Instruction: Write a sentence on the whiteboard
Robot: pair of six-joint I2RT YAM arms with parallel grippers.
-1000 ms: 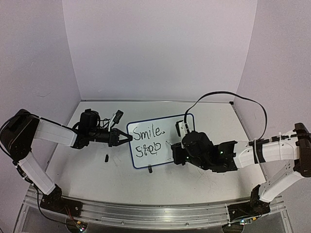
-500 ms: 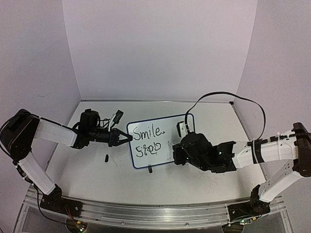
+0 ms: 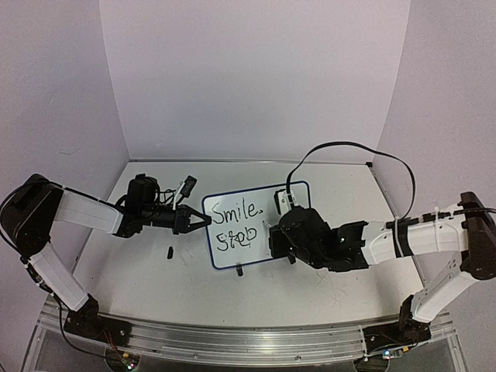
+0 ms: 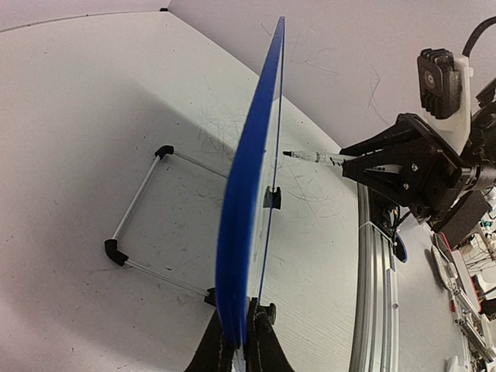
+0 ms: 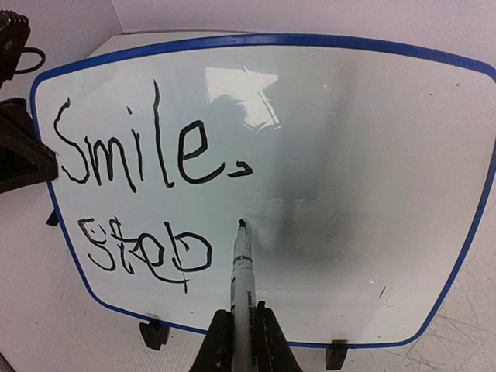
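Note:
The whiteboard stands upright mid-table, blue-rimmed, on black clip feet. It bears the sentence in black: "Smile." over "Stop". My left gripper is shut on the board's left edge; in the left wrist view the board is edge-on between the jaws of the left gripper. My right gripper is shut on a white marker. In the right wrist view the right gripper points the marker tip at the board, just right of "Stop". Whether it touches is unclear.
A small black piece lies on the table left of the board. A wire stand frame sits behind the board. A black cable arcs over the right arm. Walls close in the back and sides; a metal rail runs along the front.

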